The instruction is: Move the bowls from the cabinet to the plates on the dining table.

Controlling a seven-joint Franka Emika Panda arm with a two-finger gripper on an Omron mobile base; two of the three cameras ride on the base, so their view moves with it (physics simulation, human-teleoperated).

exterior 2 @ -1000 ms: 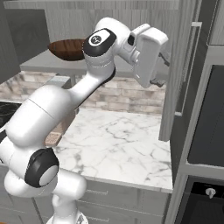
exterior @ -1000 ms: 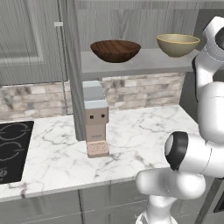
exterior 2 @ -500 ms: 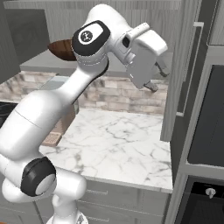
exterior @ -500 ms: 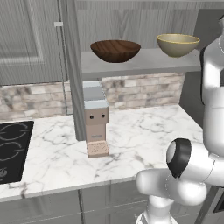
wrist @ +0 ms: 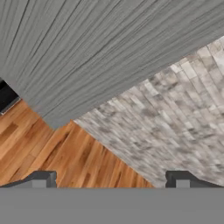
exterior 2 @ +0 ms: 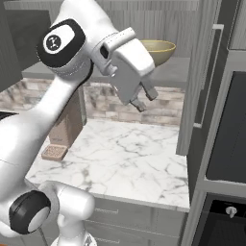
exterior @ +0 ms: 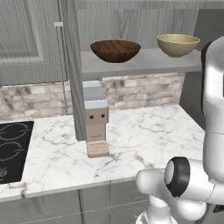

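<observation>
Since the earlier frame the arm has swung its spread, empty pincer (exterior 2: 144, 98) back and to the left in front of the cabinet (exterior: 144, 65), where the rigid, probably light yellow-olive bowl (exterior 2: 158, 50) and wooden bowl (exterior: 115, 50) sit; grip by rim.

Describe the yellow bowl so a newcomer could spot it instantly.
Find the open grey cabinet above the marble counter; two bowls sit on its shelf. The yellow bowl is at the shelf's right end, apart from the brown bowl. It is smaller, deeper and pale yellow-olive, while its neighbour is wide, shallow, dark wood-grain.
</observation>
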